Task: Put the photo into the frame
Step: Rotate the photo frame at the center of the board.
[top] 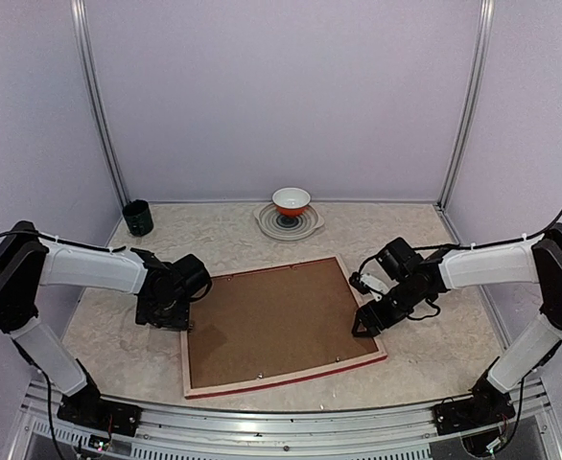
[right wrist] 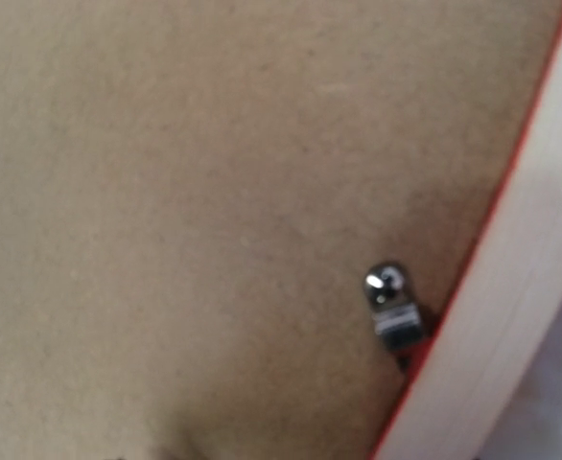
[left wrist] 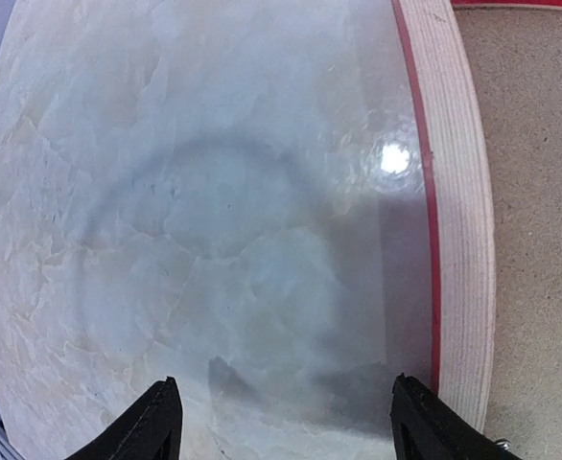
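Hovering both arms at the frame [top: 262, 380], face-down on the worktop [top: 434, 359], backing [top: 276, 321] fitted | photo unseen | left jaws wide, right jaws we cannot tell | we judge frame stiff, pane fragile; grip wooden edges.

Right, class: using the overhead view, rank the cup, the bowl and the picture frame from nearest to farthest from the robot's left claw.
1. Picture frame, lying flat in the middle, its left edge right beside the left claw.
2. Cup, in the back left corner.
3. Bowl, at the back centre, sitting on a plate.
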Robot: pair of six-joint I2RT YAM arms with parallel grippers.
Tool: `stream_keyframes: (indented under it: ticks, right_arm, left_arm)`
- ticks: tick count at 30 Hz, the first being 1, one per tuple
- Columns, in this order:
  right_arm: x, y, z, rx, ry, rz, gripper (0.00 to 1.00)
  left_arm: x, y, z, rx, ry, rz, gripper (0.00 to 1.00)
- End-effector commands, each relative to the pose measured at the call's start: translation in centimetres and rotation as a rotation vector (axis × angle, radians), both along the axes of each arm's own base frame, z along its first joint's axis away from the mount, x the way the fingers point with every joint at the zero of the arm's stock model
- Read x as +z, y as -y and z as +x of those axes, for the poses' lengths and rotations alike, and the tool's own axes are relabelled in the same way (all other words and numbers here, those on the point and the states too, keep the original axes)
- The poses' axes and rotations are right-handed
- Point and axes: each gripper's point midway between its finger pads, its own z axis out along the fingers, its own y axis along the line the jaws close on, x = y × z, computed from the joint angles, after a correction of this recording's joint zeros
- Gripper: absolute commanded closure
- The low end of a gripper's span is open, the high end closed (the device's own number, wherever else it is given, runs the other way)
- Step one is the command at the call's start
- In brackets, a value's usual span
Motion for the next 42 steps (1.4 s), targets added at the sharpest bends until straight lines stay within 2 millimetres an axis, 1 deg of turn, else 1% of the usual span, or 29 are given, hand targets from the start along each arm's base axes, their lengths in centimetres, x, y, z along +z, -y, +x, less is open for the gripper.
stream_keyframes:
  ticks: [1,4,8,12,14,17,20,23,26,33,38,42]
  right_arm:
    - [2.7,-4.8,-2.6,0.143,-0.013,0.217,0.31]
    - [2.8,-4.5,-2.8,0.13,-0.01,0.216,0.31]
    - [3.1,-3.8,-2.0,0.091,0.036,0.176,0.29]
    - [4.1,-3.6,-0.9,0.059,0.085,0.159,0.26]
    - [4.5,-3.5,-0.2,0.043,0.109,0.156,0.25]
    - [5.0,-3.6,0.6,0.017,0.133,0.165,0.22]
    - [5.8,-3.6,1.4,-0.002,0.161,0.185,0.2]
    - [6.1,-3.2,2.0,-0.026,0.177,0.181,0.18]
    - [6.0,-2.6,2.5,-0.047,0.192,0.16,0.18]
    - [5.6,-2.2,2.5,-0.055,0.194,0.153,0.18]
    - [5.4,-2.2,2.5,-0.054,0.19,0.144,0.18]
    - [5.3,-2.2,2.6,-0.055,0.193,0.141,0.18]
  left_arm:
    - [1.8,8.7,5.4,-0.106,0.146,-0.313,0.25]
    - [1.9,8.4,6.2,-0.098,0.152,-0.314,0.25]
    - [2.4,7.4,6.8,-0.077,0.162,-0.303,0.25]
    - [4.1,6.5,6.9,-0.059,0.19,-0.328,0.24]
    - [5.3,6.5,6.9,-0.061,0.21,-0.349,0.23]
    - [6.8,7.0,6.8,-0.08,0.229,-0.397,0.22]
    - [7.3,7.4,6.6,-0.104,0.232,-0.431,0.21]
    - [6.9,6.7,6.4,-0.098,0.226,-0.418,0.21]
    - [5.9,6.1,6.2,-0.086,0.202,-0.408,0.21]
    - [3.5,5.4,5.4,-0.081,0.136,-0.447,0.22]
    - [2.2,4.4,5.1,-0.064,0.108,-0.461,0.25]
    - [1.6,3.7,4.8,-0.049,0.101,-0.459,0.28]
